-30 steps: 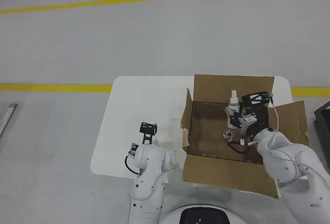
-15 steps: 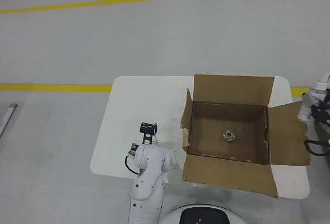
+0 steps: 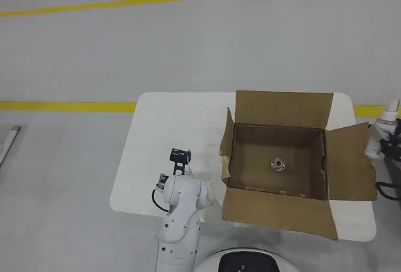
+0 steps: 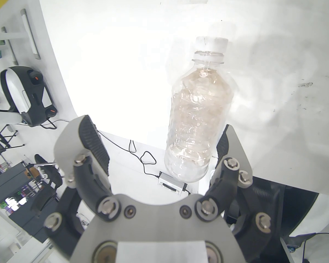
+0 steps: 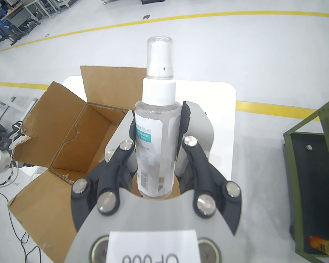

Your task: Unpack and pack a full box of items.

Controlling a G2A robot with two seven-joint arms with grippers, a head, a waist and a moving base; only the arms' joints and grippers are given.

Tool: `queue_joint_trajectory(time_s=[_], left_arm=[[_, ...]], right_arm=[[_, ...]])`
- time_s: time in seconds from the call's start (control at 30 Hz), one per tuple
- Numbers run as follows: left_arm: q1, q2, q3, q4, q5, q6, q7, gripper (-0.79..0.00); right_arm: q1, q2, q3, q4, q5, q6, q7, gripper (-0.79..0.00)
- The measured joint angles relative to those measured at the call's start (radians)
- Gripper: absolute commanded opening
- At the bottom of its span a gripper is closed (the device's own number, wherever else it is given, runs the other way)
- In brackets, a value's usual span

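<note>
An open cardboard box (image 3: 346,163) stands on the right half of the white table (image 3: 166,122), with one small round item (image 3: 278,164) on its floor. My right gripper (image 3: 391,141) hangs past the box's right flap, at the table's right edge, shut on a clear spray bottle (image 3: 384,126) with a white pump. The right wrist view shows that spray bottle (image 5: 156,127) upright in the gripper (image 5: 158,112), beside the box (image 5: 71,127). My left gripper (image 3: 180,156) is over the table left of the box. It stands open (image 4: 156,127), and a clear plastic bottle (image 4: 200,116) with a white cap lies close by one finger.
A dark cart with a green frame (image 5: 312,165) stands just right of the table, near my right gripper. The box's flaps stick out on all sides. Yellow floor lines run behind the table (image 5: 208,91).
My right gripper lifted the spray bottle out of the box and carried it right, past the flap to the table's edge. The left arm has not moved.
</note>
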Motion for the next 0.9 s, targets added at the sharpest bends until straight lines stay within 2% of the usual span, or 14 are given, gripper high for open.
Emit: queue_joint_trajectory(time_s=[0.13, 0.4, 0.47, 0.67, 0.9], left_arm=[[0.0, 0.0, 0.0, 0.0, 0.0, 0.0, 0.0, 0.0], [0.0, 0.0, 0.0, 0.0, 0.0, 0.0, 0.0, 0.0], [0.0, 0.0, 0.0, 0.0, 0.0, 0.0, 0.0, 0.0], [0.0, 0.0, 0.0, 0.0, 0.0, 0.0, 0.0, 0.0], [0.0, 0.0, 0.0, 0.0, 0.0, 0.0, 0.0, 0.0]], right_arm=[[-0.033, 0.003, 0.04, 0.01, -0.005, -0.016, 0.002, -0.785], [-0.158, 0.009, 0.223, 0.1, 0.029, -0.097, 0.062, -0.785], [-0.191, 0.009, 0.238, 0.117, 0.029, -0.108, 0.081, -0.785], [-0.275, 0.003, 0.168, 0.181, -0.064, -0.1, 0.074, -0.785], [-0.312, -0.004, 0.008, 0.234, -0.211, -0.056, 0.037, -0.785]])
